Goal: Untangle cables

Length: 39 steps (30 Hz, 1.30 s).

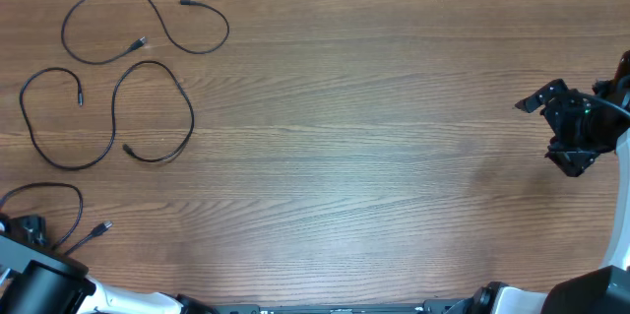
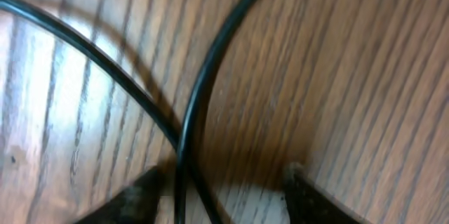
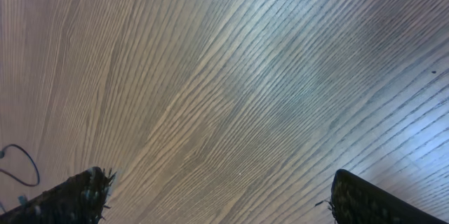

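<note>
On the wooden table [image 1: 394, 157], two cables [image 1: 185, 4] lie apart at ten o'clock. The third cable [image 2: 186, 129], at eight o'clock, crosses itself between the left gripper's [image 2: 221, 185] parted fingers, not yet clamped. The right gripper [image 3: 217, 196], at three o'clock, gapes empty.

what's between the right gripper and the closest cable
Nothing but bare wooden table. The overhead view shows the whole stretch from the right gripper to the middle cable with nothing on it.
</note>
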{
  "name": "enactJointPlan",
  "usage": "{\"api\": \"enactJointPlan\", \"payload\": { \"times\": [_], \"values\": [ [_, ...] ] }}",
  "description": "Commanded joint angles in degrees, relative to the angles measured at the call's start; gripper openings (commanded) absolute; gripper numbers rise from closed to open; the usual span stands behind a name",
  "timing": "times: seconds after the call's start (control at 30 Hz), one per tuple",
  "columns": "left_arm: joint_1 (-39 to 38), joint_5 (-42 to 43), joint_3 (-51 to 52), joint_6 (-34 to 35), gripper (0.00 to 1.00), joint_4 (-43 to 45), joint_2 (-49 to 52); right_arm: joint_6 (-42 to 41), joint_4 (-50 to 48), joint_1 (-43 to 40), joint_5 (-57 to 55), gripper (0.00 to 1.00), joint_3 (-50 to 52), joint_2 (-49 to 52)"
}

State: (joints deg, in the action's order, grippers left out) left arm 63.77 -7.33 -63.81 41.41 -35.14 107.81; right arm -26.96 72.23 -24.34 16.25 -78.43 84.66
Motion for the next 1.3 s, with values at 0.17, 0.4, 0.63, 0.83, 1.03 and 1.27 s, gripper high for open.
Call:
{"api": "enactJointPlan", "payload": {
  "times": [0.17,0.4,0.63,0.83,1.03,1.27],
  "values": [
    [-0.07,11.98,1.09,-0.33,0.04,4.17,4.39,0.26,-0.13,-0.07,-0.15,1.00,-1.03,-0.42],
    [-0.11,18.73,1.07,-1.27,0.04,7.17,4.39,0.26,-0.13,-0.07,-0.15,1.00,-1.03,-0.42],
    [-0.09,17.64,0.96,-3.76,0.04,7.34,4.35,0.26,-0.13,-0.07,-0.15,1.00,-1.03,-0.42],
    [0.00,10.03,-2.86,-2.45,0.04,0.44,4.02,0.26,-0.13,-0.07,-0.15,1.00,-1.03,-0.42],
    [0.00,-6.25,-10.01,-0.11,0.04,-10.67,4.00,0.26,-0.13,-0.07,-0.15,1.00,-1.03,-0.42],
    [-0.13,-9.22,-12.11,-2.10,0.04,-13.14,4.02,0.26,-0.13,-0.07,-0.15,1.00,-1.03,-0.42]
  ]
}}
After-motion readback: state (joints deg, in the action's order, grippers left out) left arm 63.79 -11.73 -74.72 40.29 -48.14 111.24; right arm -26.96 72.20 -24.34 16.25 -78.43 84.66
